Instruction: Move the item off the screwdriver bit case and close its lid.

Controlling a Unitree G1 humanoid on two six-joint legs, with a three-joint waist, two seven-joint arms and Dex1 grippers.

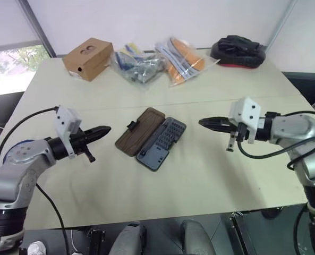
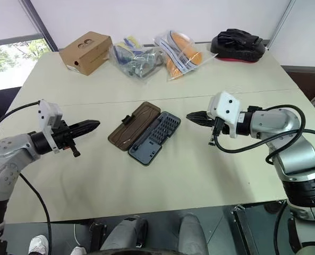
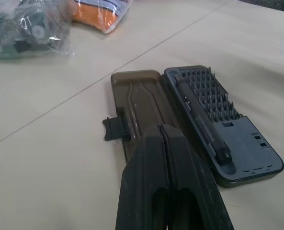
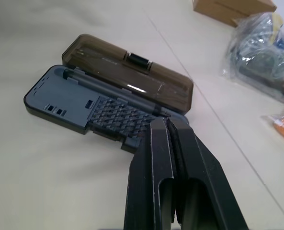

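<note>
The screwdriver bit case (image 1: 165,144) lies open in the middle of the table, its dark grey tray holding rows of bits and a dark driver handle (image 3: 199,122) along the hinge. The lid (image 1: 140,131), smoky brown with a small black catch (image 3: 114,128), lies flat on the table on the tray's left. The item is in view. My left gripper (image 1: 105,129) hovers shut just left of the lid, pointing at it. My right gripper (image 1: 202,123) hovers shut just right of the tray, pointing at it. Neither touches the case.
Along the far edge sit a brown cardboard box (image 1: 88,57), a clear bag of small parts (image 1: 138,66), a bag with orange contents (image 1: 182,59) and a black and red pad (image 1: 238,51). A seam runs across the table (image 1: 199,175) behind the case.
</note>
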